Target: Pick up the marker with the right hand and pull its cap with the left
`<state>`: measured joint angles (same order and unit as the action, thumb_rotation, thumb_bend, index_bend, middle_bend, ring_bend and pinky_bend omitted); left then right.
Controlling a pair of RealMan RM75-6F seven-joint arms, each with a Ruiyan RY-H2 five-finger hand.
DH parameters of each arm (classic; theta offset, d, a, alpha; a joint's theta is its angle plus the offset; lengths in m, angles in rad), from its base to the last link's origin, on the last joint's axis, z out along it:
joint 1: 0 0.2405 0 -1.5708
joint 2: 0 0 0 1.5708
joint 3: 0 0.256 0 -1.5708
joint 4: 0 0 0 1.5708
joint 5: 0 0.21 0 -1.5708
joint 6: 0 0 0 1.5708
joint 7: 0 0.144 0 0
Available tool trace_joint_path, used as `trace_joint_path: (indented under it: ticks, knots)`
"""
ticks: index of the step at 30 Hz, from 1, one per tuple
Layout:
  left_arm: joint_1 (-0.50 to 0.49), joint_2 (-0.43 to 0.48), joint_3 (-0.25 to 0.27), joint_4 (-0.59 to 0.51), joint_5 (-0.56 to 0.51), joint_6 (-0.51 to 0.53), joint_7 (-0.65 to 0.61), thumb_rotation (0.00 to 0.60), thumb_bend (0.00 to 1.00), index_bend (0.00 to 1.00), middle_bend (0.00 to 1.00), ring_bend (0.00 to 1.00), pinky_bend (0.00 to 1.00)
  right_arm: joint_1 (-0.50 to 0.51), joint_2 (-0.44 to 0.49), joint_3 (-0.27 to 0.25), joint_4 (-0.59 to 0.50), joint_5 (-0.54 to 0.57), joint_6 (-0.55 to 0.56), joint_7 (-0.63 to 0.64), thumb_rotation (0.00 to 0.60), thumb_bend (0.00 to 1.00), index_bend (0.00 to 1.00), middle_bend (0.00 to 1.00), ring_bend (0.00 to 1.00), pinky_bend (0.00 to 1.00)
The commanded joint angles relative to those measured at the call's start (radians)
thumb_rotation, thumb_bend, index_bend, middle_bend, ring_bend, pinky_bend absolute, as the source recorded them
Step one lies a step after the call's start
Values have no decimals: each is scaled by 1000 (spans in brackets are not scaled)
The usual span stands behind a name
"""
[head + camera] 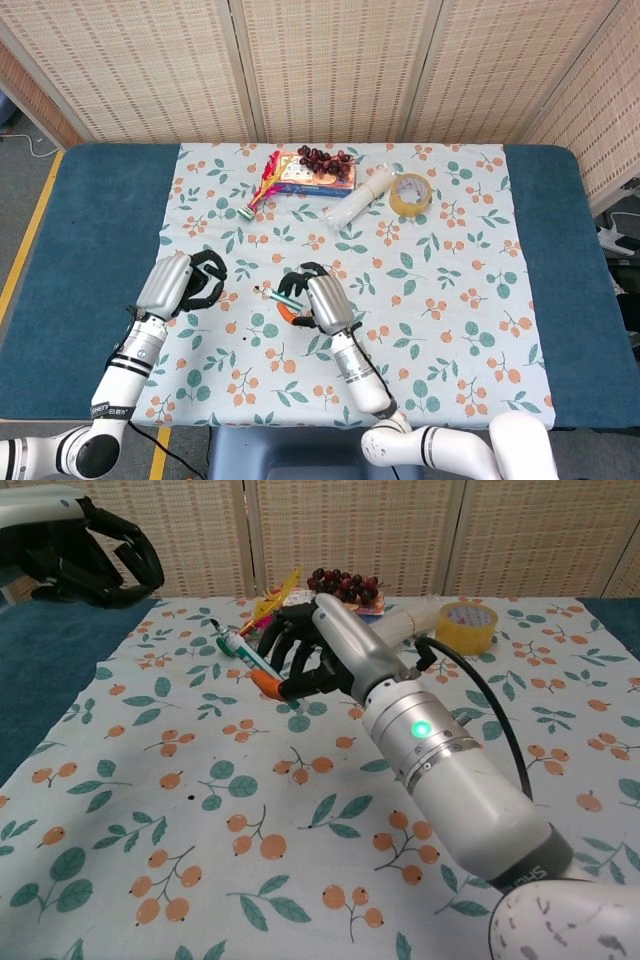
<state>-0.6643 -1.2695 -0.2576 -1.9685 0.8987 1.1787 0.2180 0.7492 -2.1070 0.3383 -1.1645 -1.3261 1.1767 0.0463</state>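
My right hand (318, 300) (322, 662) grips a teal marker (276, 297) (250, 654). The marker is held above the floral cloth, its whitish end pointing left and away from me. My left hand (192, 281) (95, 558) hangs well to the left of the marker, apart from it, fingers curled in. No cap shows between those fingers in either view.
At the far side of the cloth lie a box with dark grapes (318, 170) (342, 586), a colourful small object (262, 187), a white roll (358, 200) and a yellow tape roll (410, 193) (467, 626). Blue table surface (100, 230) borders the cloth.
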Motion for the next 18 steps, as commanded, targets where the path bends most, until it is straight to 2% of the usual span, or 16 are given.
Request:
trace_joint_path:
  ticks: [1, 7, 10, 15, 18]
  knots:
    - [-7, 6, 56, 41, -46, -46, 74, 600, 750, 785, 1000, 870, 964, -6, 57, -38, 5, -21, -28, -66, 600, 405, 925, 806, 532, 219]
    - [-13, -84, 152, 157, -54, -55, 199, 600, 740, 788, 1000, 869, 963, -6, 147, -108, -8, -29, -100, -218, 600, 405, 925, 806, 532, 219]
    - [-13, -141, 181, 213, -48, -59, 235, 600, 733, 788, 1000, 869, 963, -19, 162, -132, -12, 2, -129, -285, 600, 405, 925, 806, 531, 219]
    - [-18, -220, 198, 283, -37, -63, 275, 600, 707, 775, 1000, 869, 963, -40, 142, -158, 16, 16, -126, -319, 600, 405, 925, 806, 532, 220]
    - [-22, -245, 194, 300, -44, -75, 284, 600, 642, 664, 1000, 869, 962, -44, 134, -174, 35, -7, -114, -313, 600, 405, 877, 802, 523, 223]
